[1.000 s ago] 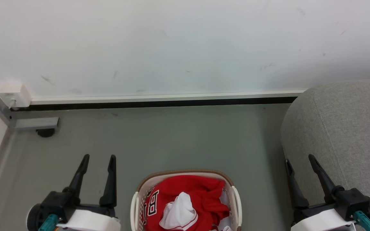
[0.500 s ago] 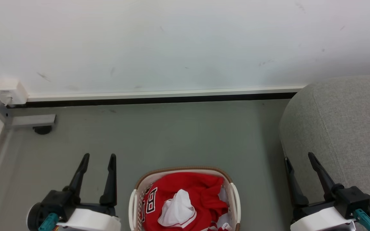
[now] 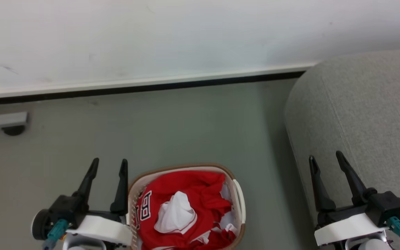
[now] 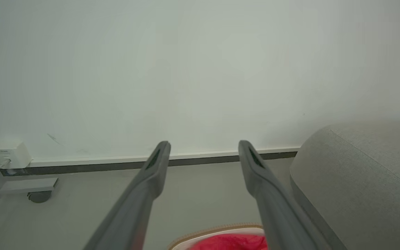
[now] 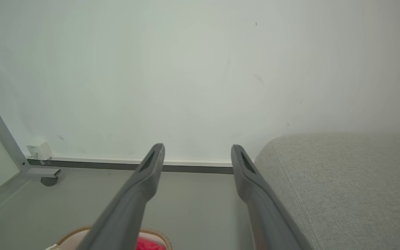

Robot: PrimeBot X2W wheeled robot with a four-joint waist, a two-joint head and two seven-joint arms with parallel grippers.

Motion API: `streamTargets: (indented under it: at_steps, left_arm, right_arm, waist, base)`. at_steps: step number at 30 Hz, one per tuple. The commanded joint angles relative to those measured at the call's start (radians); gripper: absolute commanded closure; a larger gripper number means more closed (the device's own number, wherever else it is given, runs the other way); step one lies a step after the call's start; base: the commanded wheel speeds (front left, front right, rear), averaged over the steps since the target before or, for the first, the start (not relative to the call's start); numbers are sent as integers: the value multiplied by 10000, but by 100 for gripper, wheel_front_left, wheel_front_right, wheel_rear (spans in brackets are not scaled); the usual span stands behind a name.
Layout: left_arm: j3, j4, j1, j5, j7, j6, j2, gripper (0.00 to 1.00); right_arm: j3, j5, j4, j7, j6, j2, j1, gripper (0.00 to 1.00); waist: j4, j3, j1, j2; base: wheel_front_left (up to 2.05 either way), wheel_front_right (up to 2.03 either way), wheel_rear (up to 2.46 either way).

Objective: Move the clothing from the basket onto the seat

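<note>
Clothing heaped in basket; seat well to its right. Left gripper just beside basket, right gripper by seat. Both spread wide, holding nothing.

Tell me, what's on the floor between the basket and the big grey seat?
Nothing. In the head view, just bare grey-green floor runs between the basket and the seat, which stand apart.

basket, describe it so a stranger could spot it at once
Start at the big grey seat by the white wall; left of it, on the floor, stands the basket. Cream plastic with a brown rim, it alone holds red clothing.
</note>
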Motion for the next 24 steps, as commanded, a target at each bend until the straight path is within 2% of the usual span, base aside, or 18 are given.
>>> streamTargets:
  at_steps: [1, 10, 19, 24]
  left_arm:
    - [-28, 133, -141, 105, -7, -28, 48, 0]
    - [-443, 2090, -1146, 400, -8, -116, 460, 0]
    - [-1157, 5368, -2837, 119, 79, -158, 1081, 0]
    - [-1989, 7048, -3733, -412, 356, -147, 1392, 0]
  right_arm:
    - [-3, 39, -66, 5, -21, 6, -149, 0]
    - [-84, 112, -482, 7, -21, 25, -625, 0]
    - [1, 470, -937, 5, -21, 30, -1167, 0]
    - [96, 719, -1132, 5, -21, 30, -1378, 0]
  waist:
    - [-305, 330, -1, 0]
    - [-1201, 1587, -1, 0]
    - [-2129, 2936, -1, 0]
    - [-2597, 3582, -1, 0]
  base:
    - [0, 0, 0]
    - [0, 0, 0]
    - [0, 0, 0]
    - [0, 0, 0]
